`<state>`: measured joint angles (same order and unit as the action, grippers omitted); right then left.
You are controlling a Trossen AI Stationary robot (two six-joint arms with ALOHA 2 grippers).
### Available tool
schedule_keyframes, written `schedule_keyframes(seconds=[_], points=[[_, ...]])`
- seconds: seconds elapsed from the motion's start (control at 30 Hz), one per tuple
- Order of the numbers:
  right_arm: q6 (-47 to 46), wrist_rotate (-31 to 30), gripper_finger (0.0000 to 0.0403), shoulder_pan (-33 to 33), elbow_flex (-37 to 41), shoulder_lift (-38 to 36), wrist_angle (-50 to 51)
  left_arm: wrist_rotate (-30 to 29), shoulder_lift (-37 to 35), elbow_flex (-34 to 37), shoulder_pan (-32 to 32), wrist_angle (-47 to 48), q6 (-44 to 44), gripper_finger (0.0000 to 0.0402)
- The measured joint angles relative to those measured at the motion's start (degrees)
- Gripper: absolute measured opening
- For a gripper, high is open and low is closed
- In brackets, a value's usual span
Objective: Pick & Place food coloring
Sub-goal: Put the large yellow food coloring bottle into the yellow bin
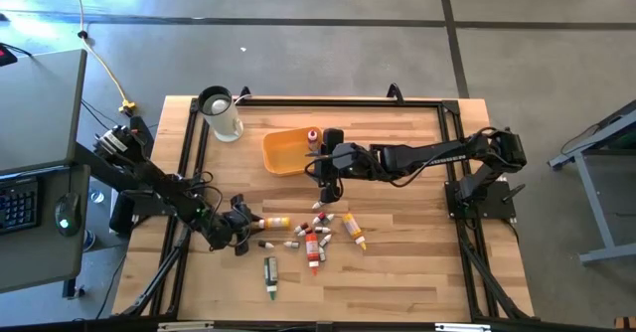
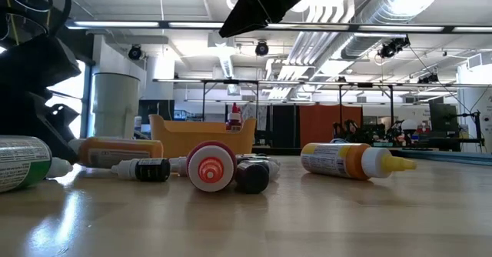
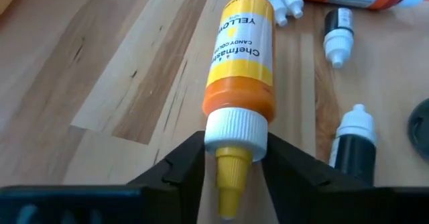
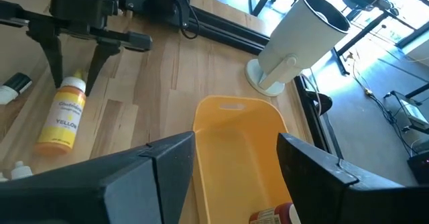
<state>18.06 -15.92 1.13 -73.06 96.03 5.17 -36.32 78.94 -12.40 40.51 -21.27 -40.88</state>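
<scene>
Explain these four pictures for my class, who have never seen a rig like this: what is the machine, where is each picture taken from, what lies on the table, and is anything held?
The machine is two dark robot arms at a wooden table, each ending in two fingers.

One picture looks straight down from above, one looks level across the table top, and two come from cameras on the arms' wrists.

On the table lie small food coloring bottles, a yellow-orange tray and a white jug. One red bottle already sits in the tray.

The left gripper is low at the table: its fingers sit either side of the cap of a lying yellow bottle, which is not lifted.

The right gripper hangs open over the tray, holding nothing.
</scene>
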Motion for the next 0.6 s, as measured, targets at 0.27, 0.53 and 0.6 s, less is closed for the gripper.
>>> schedule_keyframes(seconds=[0.27, 0.53, 0.6], points=[[0.00, 0.00, 0.0206, 0.00, 0.00, 0.00, -0.01, -0.11, 0.00, 0.02, 0.00, -1.69, 0.37, 0.0203], [0.00, 0.00, 0.0206, 0.00, 0.00, 0.00, -0.02, -0.09, 0.00, 0.04, 0.00, -0.79, 0.66, 0.0194], [0.00, 0.00, 0.0206, 0.00, 0.00, 0.00, -0.02, -0.11, 0.00, 0.04, 0.00, -0.97, 1.43, 0.0181]])
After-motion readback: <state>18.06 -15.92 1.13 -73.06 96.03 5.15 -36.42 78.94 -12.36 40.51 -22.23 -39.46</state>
